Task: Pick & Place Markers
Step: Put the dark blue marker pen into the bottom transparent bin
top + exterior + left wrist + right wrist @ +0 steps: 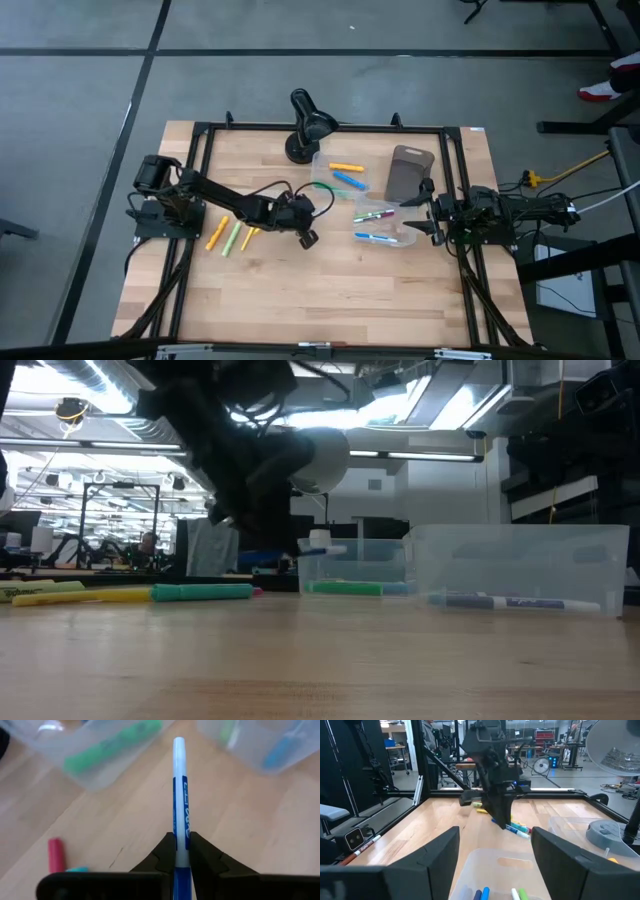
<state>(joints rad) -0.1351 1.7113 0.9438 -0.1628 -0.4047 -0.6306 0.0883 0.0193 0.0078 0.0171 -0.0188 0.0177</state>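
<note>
The left hand (308, 238) grips a blue-and-white marker (180, 795) between its closed fingers (161, 855) near mid-counter, above bare wood, with open counter (330, 300) toward the near edge. Just beyond it stand two clear bins: the farther bin (335, 172) holds orange, blue and green markers, the nearer bin (385, 225) holds green, pink and blue ones. Three loose markers (232, 236), orange, green and yellow, lie on the wood below the left arm. The right hand (428, 220) waits at the right rail beside the nearer bin, fingers spread wide. The left wrist view shows a red marker (56, 855) lying on the wood just below the hand. A grey-brown tray (409, 172) sits behind the nearer bin.
</note>
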